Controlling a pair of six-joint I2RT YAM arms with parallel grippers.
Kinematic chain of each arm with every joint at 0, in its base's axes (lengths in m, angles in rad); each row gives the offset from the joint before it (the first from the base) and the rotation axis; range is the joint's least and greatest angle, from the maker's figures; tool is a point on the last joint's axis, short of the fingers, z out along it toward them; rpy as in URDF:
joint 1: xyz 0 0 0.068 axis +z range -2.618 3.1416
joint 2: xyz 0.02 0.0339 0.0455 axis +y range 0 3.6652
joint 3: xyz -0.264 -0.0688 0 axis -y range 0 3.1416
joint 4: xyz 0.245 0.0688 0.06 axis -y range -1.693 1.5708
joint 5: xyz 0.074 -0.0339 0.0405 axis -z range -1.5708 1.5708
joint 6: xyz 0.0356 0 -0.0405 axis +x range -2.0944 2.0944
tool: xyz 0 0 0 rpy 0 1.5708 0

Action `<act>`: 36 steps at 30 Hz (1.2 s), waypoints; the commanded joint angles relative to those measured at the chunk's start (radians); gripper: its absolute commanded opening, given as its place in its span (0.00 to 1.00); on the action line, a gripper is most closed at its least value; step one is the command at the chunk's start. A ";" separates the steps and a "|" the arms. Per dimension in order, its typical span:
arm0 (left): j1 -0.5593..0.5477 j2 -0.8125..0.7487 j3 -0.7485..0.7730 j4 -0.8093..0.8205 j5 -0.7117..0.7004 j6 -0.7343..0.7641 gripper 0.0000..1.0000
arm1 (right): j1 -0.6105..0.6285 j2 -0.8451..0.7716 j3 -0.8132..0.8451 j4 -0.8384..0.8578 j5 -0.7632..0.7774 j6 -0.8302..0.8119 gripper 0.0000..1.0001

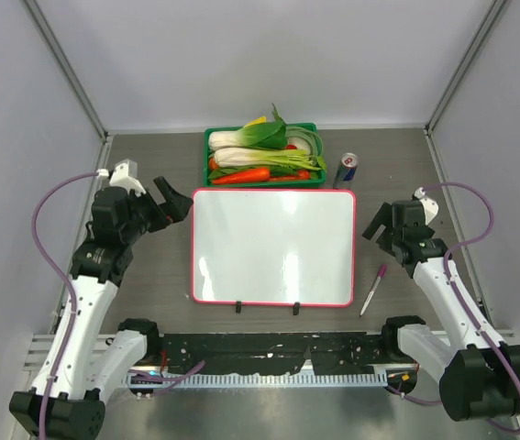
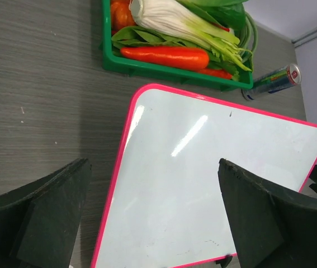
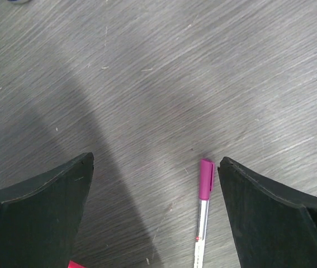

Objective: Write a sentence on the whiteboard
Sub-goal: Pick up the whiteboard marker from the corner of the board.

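Observation:
The whiteboard [image 1: 273,246], glossy white with a pink frame, lies flat mid-table. Its surface is blank apart from faint smudges; the sentence is not in view. My left gripper [image 1: 173,205] hovers off the board's upper left corner, open and empty. In the left wrist view the whiteboard [image 2: 214,167] lies below and between the spread fingers of the left gripper [image 2: 153,162]. A capped magenta marker [image 1: 372,289] lies on the table just right of the board. My right gripper [image 1: 381,234] hangs open above it. In the right wrist view the marker [image 3: 203,206] sits beside the right finger of the right gripper [image 3: 156,158].
A green tray [image 1: 210,147] of vegetables stands behind the board, and the tray [image 2: 147,67] also shows in the left wrist view. A blue can [image 1: 348,169] stands to its right. Two black clips [image 1: 238,307] sit on the board's near edge. Enclosure walls close off both sides.

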 commanded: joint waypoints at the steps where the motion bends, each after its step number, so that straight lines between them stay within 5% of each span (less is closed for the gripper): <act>1: 0.003 0.081 0.087 -0.047 0.055 0.011 1.00 | -0.003 -0.014 0.066 -0.058 0.003 0.048 0.97; 13: 0.003 0.292 0.221 -0.153 0.180 0.040 1.00 | -0.003 0.066 0.095 -0.211 0.083 0.110 0.93; 30: 0.003 0.386 0.284 -0.172 0.207 0.079 1.00 | -0.003 0.209 -0.058 -0.164 -0.092 0.271 0.77; 33: 0.003 0.401 0.314 -0.205 0.195 0.093 1.00 | -0.003 0.221 -0.091 -0.144 -0.107 0.283 0.69; 35: 0.003 0.407 0.331 -0.216 0.189 0.099 1.00 | -0.003 0.236 -0.108 -0.132 -0.112 0.282 0.49; 36: 0.006 0.406 0.337 -0.216 0.186 0.099 1.00 | -0.004 0.246 -0.118 -0.121 -0.113 0.280 0.47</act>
